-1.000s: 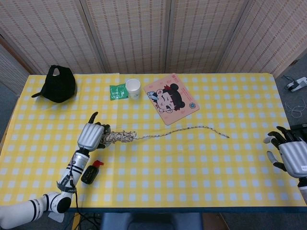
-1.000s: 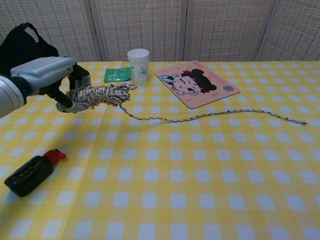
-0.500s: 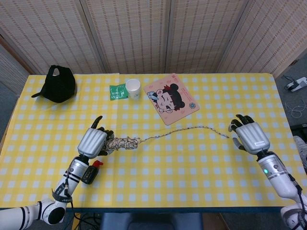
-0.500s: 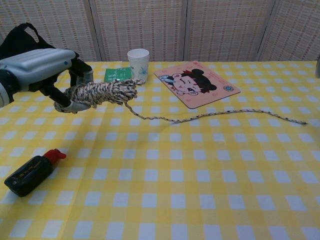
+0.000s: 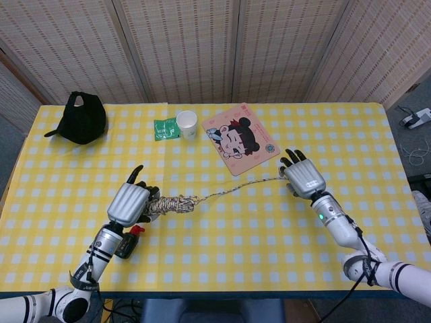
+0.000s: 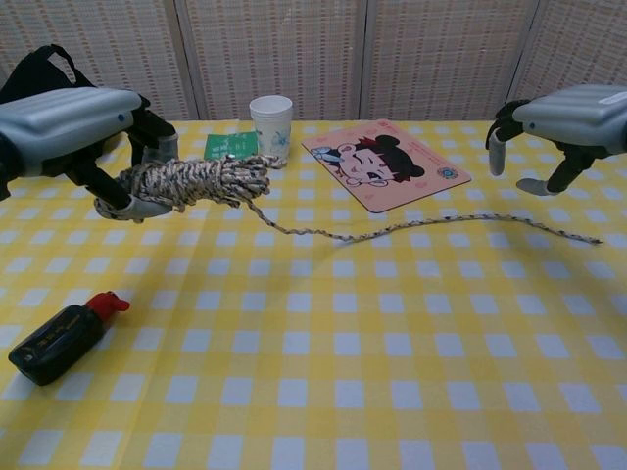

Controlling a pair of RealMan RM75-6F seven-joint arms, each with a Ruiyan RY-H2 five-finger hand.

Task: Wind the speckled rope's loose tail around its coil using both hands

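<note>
Change: right hand has been brought in from the right edge of the frame to centre right, above the tail's far stretch; the coil has been lifted slightly by the left hand.
Meaning: the tail is judged ready to be picked up; what is still loose has not been wound yet.
Left hand: fingers are closed around the speckled rope's coil, held off the table at left centre.
Right hand: fingers are spread and nothing is held; it hovers over the loose tail, apparently not touching.
Tail: laid across the checked table from coil toward centre right.
Containers: paper cup at upper centre, contents cannot be told; green packet lies beside it.
</note>
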